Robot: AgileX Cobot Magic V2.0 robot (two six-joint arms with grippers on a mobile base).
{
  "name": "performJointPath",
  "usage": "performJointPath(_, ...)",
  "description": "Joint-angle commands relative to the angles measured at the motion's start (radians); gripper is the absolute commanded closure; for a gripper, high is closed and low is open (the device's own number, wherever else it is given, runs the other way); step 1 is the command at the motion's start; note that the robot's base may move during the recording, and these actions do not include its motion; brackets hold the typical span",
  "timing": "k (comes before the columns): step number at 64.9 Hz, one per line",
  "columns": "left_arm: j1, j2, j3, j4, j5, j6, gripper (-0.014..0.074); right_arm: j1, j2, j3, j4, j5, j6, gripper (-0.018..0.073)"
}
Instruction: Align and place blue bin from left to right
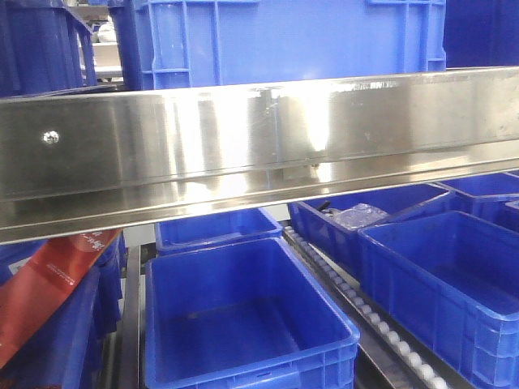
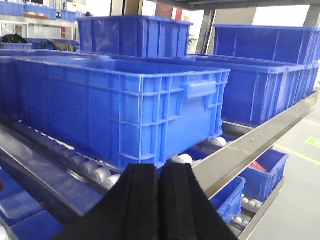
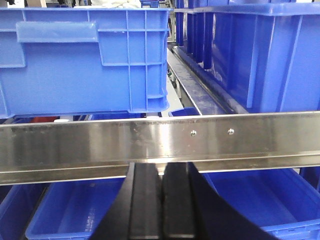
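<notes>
Left wrist view: left gripper (image 2: pixel 159 200) pressed closed, empty; right gripper (image 3: pixel 161 205) likewise, below the steel rail (image 3: pixel 160 142). Beyond sits the blue bin (image 2: pixel 125 112) on rollers (image 2: pixel 100 172): stiff, bulky, probably slick; best pushed or gripped at its thick rim.

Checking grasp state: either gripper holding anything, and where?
Nothing held. Left gripper and right gripper are both shut on nothing, short of the blue bin.
</notes>
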Motion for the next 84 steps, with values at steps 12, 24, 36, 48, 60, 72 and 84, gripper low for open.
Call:
performJointPath(12,-0.006,-0.007,0.003,0.0,-0.014,-0.007,0.0708,0.002,-0.005,0.002,-0.003,-0.04,-0.001,0.0629)
performJointPath(24,-0.006,-0.007,0.003,0.0,-0.014,-0.007,0.0708,0.002,-0.005,0.002,-0.003,-0.04,-0.001,0.0629)
performJointPath(36,0.0,-0.007,0.008,0.009,-0.007,-0.004,0.0708,0.002,-0.005,0.002,-0.003,-0.04,-0.001,0.0629)
performJointPath(48,0.147,-0.023,0.101,0.037,-0.062,0.003,0.0708,0.002,-0.005,0.002,-0.003,-0.04,-0.001,0.0629)
performJointPath(60,0.313,-0.101,0.334,-0.028,-0.279,0.11,0.0708,0.002,-0.005,0.002,-0.003,-0.04,-0.001,0.0629)
performJointPath(72,0.435,-0.147,0.484,-0.033,-0.388,0.111,0.0708,0.002,-0.005,0.002,-0.003,-0.04,-0.001,0.0629)
performJointPath(84,0.461,-0.147,0.484,-0.024,-0.379,0.111,0.0708,0.002,-0.007,0.002,-0.003,-0.04,-0.001,0.0629)
